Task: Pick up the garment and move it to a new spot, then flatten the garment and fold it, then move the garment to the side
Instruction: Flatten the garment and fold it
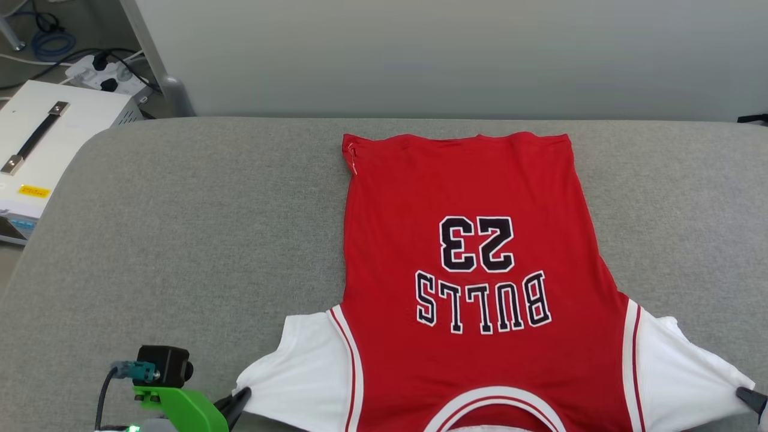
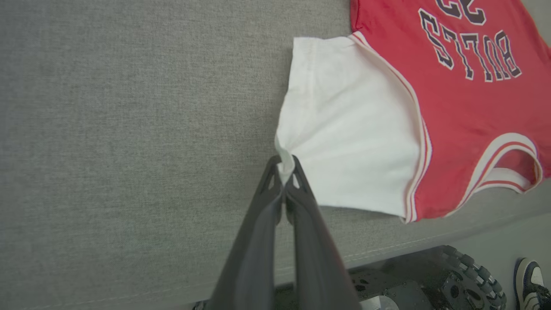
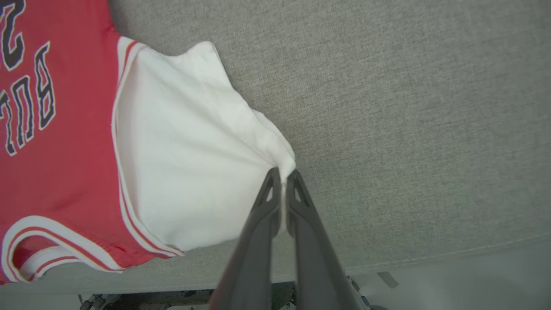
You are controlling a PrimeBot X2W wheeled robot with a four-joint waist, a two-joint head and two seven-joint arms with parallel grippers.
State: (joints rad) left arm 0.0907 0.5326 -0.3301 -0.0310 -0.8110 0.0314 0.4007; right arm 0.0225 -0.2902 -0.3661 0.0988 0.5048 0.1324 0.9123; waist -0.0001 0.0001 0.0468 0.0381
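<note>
As garment (image 1: 468, 198) lies flat | collar (image 1: 493, 401) near, hem (image 1: 456, 140) far | long axis near-to-far

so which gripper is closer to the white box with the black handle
Left. The left gripper, jaws shut on a sleeve of the garment, lies on the side of the white box; the right gripper holds the other sleeve.

Wide grey fabric surface (image 1: 180, 240) spreads edge to edge, evenly lit, with a plain pale wall (image 1: 450, 54) right behind it. Far left, a white case (image 1: 48, 144) with a black handle stands beside it, and a white power strip (image 1: 105, 72) with plugged cables lies beyond.
</note>
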